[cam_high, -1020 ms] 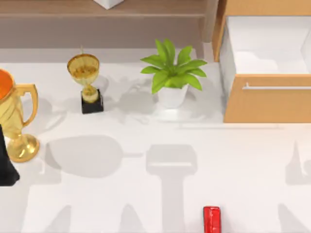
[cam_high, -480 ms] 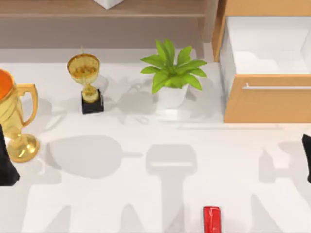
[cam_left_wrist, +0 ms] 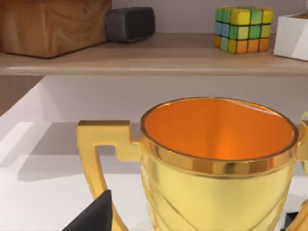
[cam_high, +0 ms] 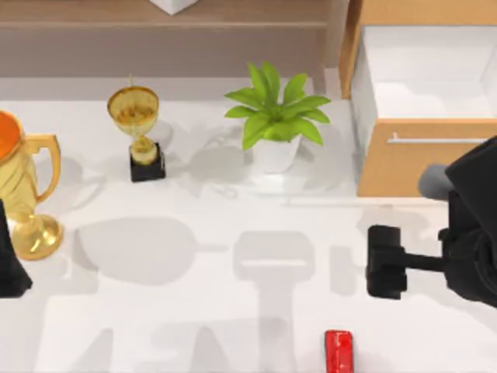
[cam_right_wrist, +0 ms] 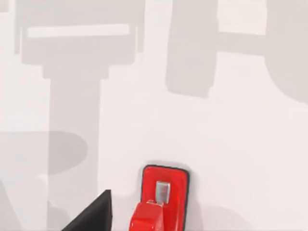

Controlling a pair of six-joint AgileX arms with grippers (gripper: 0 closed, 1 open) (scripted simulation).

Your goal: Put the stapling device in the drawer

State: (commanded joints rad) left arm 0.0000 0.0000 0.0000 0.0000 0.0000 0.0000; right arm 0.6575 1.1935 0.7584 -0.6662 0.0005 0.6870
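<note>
Low at the table's near edge, stapling device [cam_high: 338,351] lies clear of right gripper [cam_high: 386,262].

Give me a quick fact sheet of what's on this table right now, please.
stapler: red stapler lying at the table's near edge, untouched
drawer: drawer at the far right, pulled open
right gripper: right gripper above the table, up and right of the stapler
left arm: parked at the left edge
other items: potted plant, small trophy, large gold cup
</note>
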